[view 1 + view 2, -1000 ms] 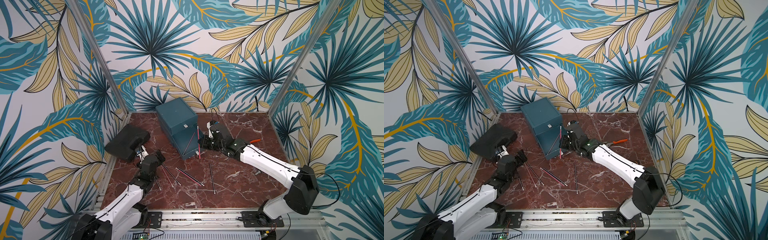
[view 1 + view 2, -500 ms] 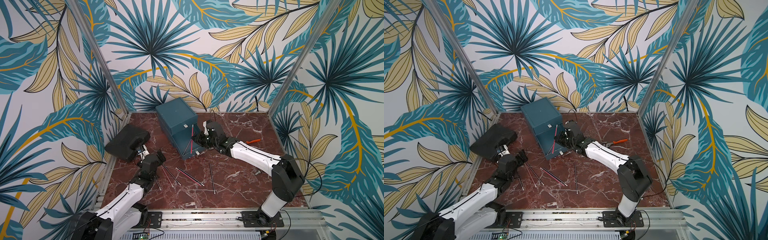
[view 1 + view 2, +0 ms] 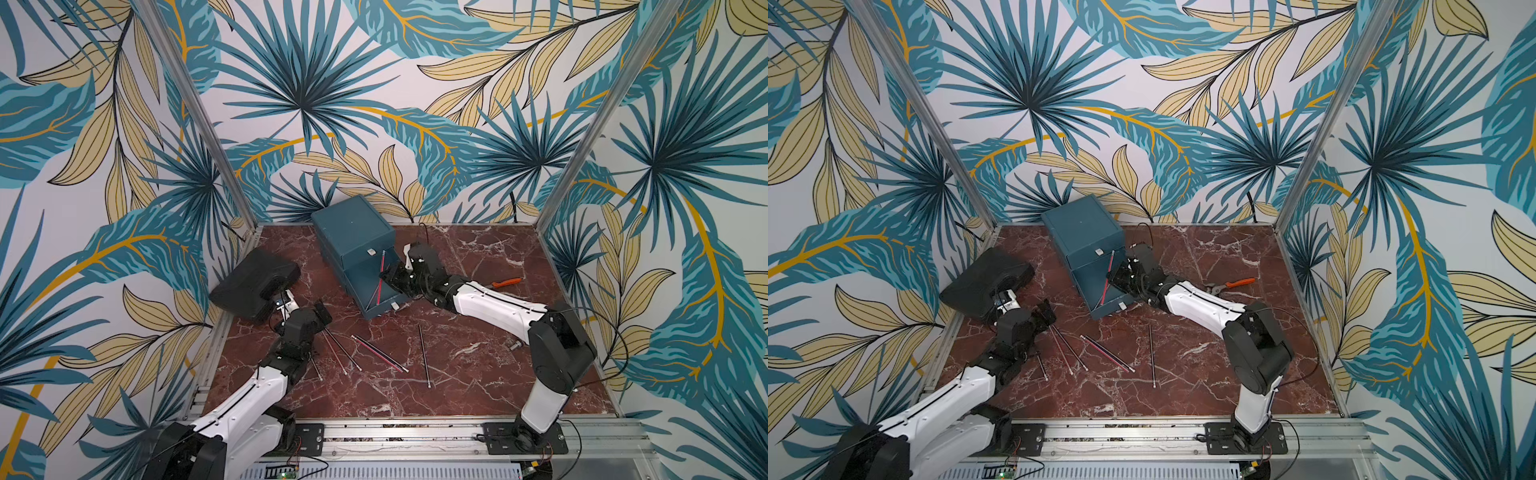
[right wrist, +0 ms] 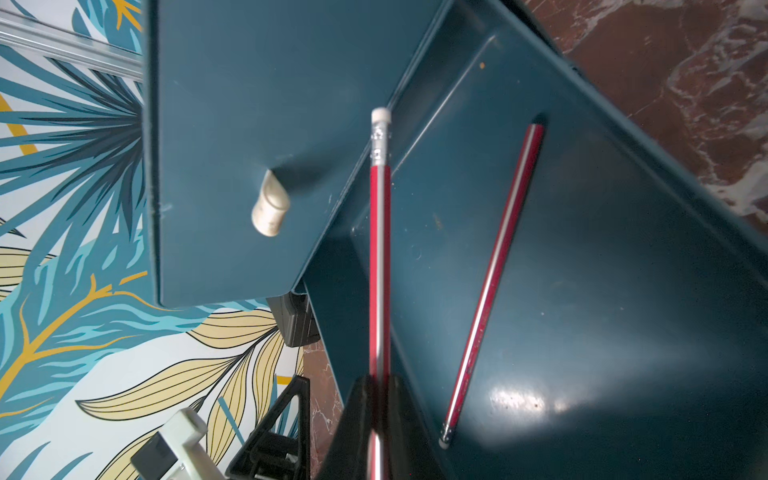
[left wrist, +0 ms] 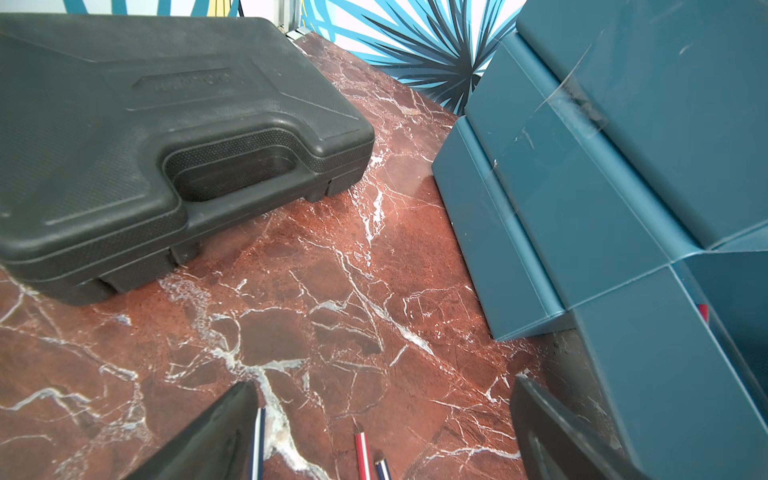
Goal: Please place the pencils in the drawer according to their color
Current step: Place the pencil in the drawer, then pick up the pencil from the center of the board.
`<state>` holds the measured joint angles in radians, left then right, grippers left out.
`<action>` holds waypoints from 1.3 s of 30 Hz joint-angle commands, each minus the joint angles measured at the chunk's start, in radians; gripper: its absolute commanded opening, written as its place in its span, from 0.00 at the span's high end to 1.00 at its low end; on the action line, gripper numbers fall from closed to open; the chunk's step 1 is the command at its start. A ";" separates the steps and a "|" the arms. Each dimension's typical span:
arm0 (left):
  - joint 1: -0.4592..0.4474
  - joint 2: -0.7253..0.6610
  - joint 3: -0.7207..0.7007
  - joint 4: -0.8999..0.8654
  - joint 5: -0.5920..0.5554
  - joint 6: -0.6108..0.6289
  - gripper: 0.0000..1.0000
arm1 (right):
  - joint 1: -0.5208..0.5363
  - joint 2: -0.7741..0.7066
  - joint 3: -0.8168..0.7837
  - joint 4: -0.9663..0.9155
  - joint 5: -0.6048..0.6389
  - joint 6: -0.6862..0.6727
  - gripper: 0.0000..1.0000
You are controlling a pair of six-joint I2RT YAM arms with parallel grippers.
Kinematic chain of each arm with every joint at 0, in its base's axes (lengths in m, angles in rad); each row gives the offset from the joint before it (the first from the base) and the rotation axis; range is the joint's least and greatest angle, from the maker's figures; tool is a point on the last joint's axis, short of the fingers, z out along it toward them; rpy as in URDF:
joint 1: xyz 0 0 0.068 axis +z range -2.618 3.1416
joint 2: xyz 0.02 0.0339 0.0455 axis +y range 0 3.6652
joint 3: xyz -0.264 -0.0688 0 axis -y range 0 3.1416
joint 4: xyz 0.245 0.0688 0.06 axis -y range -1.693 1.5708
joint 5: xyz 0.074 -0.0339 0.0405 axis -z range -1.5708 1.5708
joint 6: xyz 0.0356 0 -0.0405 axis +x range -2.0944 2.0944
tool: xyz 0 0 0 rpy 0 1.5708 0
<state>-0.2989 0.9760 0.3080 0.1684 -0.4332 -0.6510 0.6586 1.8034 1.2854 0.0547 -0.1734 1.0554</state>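
Nearest the front rail, the loose pencils [image 3: 380, 353] lie scattered flat on the marble table [image 3: 457, 395], dark and red-striped, some crossing or touching. Just behind them the left gripper [image 5: 384, 395] hovers with its fingers spread wide and nothing between them; several pencil tips show under it in the left wrist view.

Further back, the middle drawer [image 4: 582, 291] of the teal chest [image 3: 353, 232] is pulled out. The right gripper [image 4: 379, 386] is clamped on the held red pencil [image 4: 380, 249], which stands steeply over the drawer with its white eraser end up. A second red pencil [image 4: 494, 274] already lies on the drawer floor.

These pencils look light, stiff and smooth, so they probably roll and slide easily. A pinch across the shaft near the middle should keep one from swinging. Those lying flat on hard stone likely need the fingers brought right down to the surface, taking one that lies apart from its neighbours. The points may be brittle, so a low release seems wiser than a drop.

Beyond, a black tool case [image 3: 253, 282] sits by the left wall, and orange-handled pliers [image 3: 505, 282] lie near the right wall.
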 commanded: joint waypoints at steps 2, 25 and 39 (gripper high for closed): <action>0.008 0.005 0.017 0.015 -0.015 0.003 0.00 | -0.004 0.034 0.033 0.004 -0.005 -0.004 0.84; 0.008 -0.005 0.014 -0.001 -0.022 -0.019 0.00 | 0.033 -0.074 0.083 -0.304 0.082 -0.413 0.80; 0.009 -0.008 0.003 -0.027 -0.049 -0.091 0.00 | 0.288 -0.203 -0.035 -0.521 0.398 -0.831 0.75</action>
<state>-0.2989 0.9764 0.3080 0.1593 -0.4622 -0.7193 0.9081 1.6016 1.2839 -0.3672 0.1303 0.3447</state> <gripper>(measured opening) 0.999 0.253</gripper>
